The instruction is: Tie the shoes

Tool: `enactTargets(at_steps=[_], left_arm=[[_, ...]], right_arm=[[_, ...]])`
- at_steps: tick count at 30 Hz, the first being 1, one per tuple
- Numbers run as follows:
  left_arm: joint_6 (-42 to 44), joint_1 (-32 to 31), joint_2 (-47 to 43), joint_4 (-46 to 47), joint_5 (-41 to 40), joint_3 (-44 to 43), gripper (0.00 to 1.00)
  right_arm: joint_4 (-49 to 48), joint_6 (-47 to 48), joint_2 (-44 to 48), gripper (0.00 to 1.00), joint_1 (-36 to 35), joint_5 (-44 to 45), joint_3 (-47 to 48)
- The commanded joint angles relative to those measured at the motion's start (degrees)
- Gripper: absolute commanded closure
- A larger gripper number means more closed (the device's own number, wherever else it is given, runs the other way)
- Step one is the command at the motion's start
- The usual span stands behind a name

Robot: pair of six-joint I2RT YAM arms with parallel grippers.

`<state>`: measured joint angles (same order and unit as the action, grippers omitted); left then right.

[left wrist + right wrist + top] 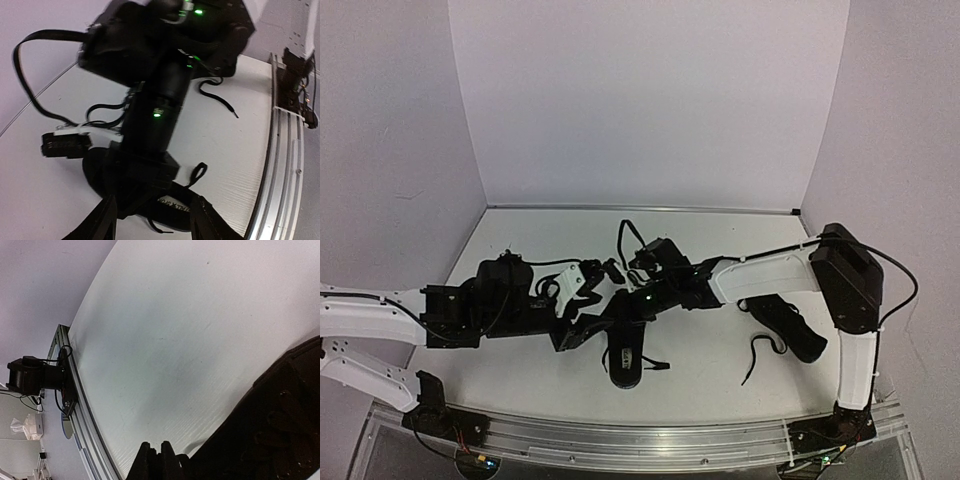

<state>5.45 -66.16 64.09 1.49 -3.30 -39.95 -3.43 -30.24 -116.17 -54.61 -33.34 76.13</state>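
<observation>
While the centre shoe (625, 358) lies under both arms and the other shoe (790, 330) sits apart to its right, work the centre one only. From the left wrist, the left gripper (154, 210) stands wide open astride that shoe, with a lace loop (199, 172) just to its right: close on lace alone. From the right wrist, the right gripper (157, 452) shows fingers pressed together beside the shoe; any pinched lace is hidden.

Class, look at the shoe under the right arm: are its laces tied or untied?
Untied. The shoe shows no bow; its lace trails loose over the table, free end lying apart.
</observation>
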Motion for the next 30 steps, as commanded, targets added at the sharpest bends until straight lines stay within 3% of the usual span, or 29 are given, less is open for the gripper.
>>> enactTargets(at_steps=[1,5,9,12,17,19,24,30], left_arm=[[-10.2,4.4,-4.3,-0.7,-9.2,3.6,0.48],[-14.2,9.1,-3.2,-2.8,-6.6,4.9,0.47],[-15.4,12.7,-0.3,-2.7,-2.0,5.0,0.44],[-15.1,15.1,2.1,-2.4,2.4,4.4,0.4],[-12.5,16.8,5.6,-1.8,11.8,3.4,0.39],[-10.9,17.1,7.0,-1.8,13.5,3.0,0.39],[-8.7,17.7,10.9,-1.8,17.3,1.4,0.4],[-8.8,19.1,15.7,0.2,20.5,-0.4,0.42]], right_arm=[[-0.9,-0.2,-2.2,0.85,-1.4,-2.0,3.7],[0.0,0.1,-1.9,0.72,-1.6,-2.7,5.0],[1.5,1.4,1.4,0.53,-1.6,-1.4,5.1],[3.4,2.9,4.4,0.48,-0.9,-0.6,4.9],[6.8,5.9,10.2,0.49,2.2,0.7,1.4],[9.4,8.9,11.1,0.54,3.7,1.8,0.6],[17.2,17.8,9.3,0.65,4.1,3.5,3.6],[22.4,24.4,4.7,0.69,4.1,2.7,8.1]])
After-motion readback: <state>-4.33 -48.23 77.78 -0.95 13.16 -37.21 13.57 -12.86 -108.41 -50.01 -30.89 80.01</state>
